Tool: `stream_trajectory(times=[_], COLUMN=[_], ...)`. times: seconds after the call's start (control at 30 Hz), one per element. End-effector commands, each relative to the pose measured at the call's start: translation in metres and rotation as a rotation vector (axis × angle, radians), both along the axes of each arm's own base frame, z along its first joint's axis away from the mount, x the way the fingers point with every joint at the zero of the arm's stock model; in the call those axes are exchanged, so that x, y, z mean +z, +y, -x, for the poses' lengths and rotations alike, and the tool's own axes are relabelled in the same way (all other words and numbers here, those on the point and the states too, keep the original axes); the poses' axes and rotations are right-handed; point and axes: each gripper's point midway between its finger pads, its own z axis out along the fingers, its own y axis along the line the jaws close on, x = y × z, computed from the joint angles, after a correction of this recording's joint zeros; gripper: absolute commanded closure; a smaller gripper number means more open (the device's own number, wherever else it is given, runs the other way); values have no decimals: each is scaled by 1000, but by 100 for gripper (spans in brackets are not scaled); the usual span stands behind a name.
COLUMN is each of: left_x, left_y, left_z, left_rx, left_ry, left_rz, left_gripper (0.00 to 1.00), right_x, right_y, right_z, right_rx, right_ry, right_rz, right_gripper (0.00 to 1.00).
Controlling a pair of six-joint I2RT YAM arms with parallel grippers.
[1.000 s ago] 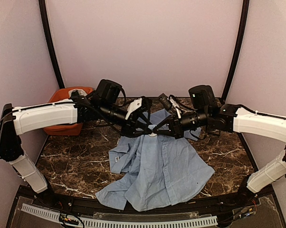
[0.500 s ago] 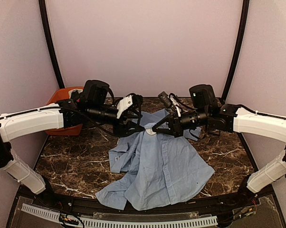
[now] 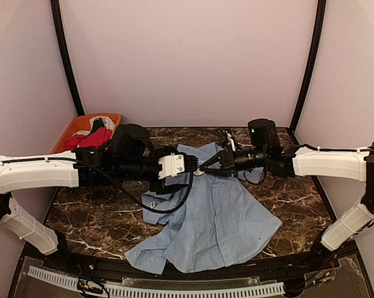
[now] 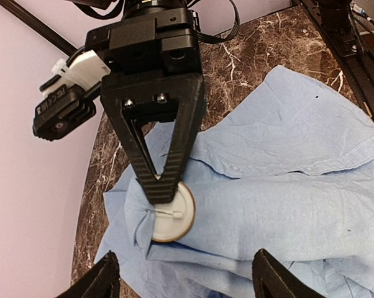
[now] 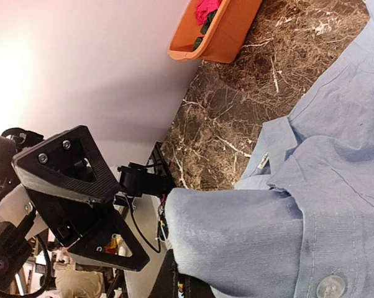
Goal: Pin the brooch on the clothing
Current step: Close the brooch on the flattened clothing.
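**Q:** Top view. Where is the shirt?

**A:** The shirt (image 3: 218,217) lies crumpled on the table (image 3: 100,211), from centre to the 6 o'clock edge. The left gripper (image 3: 193,169) reaches in from 9 o'clock and the right gripper (image 3: 204,166) from 3 o'clock. Their tips are close together over the shirt's 12 o'clock end. A bin (image 3: 75,124) holding garments (image 3: 91,138) stands at 10 o'clock, well apart from the shirt.

**Q:** Left wrist view. What is the state of each gripper?

**A:** Left gripper: the fingers are spread wide, at 7 and 5 o'clock of the frame, with nothing between them. Right gripper: it enters from 12 o'clock with both fingers closed to a single point. That point touches the brooch (image 4: 174,216) at its 11 o'clock rim. The brooch is a round pale disc with a tan rim, resting on a raised fold at the shirt's 9 o'clock side. The cloth puckers just beside the tips. It cannot be told whether the tips pinch the brooch, the cloth or both.

**Q:** Right wrist view?

**A:** A shirt fold fills the frame from centre to 4 o'clock and hides the right gripper's own fingertips. A button (image 5: 330,287) shows at 5 o'clock. The left gripper sits at 8 o'clock, fingers apart and holding nothing. The bin is at 12 o'clock.
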Motion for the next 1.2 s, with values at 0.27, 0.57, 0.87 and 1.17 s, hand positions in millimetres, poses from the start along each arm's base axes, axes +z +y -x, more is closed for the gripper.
stream_trajectory(times=[0.27,0.57,0.87,1.17], left_x=[-20,-18,-24,-11], left_y=[-24,-35,-38,-39], left_z=[2,1,-1,5], left_rx=[-33,-20,-9,-3], left_ry=[-174,-218,-205,-143], left_rz=[-102,-68,-91,-20], left_gripper=[45,65,94,99], right_x=[16,16,19,27], right_y=[7,8,5,-16], right_z=[17,24,31,38], right_rx=[23,42,59,141], right_ry=[258,255,230,-62], right_rz=[-217,-215,-201,59], right_gripper=[100,100,97,41])
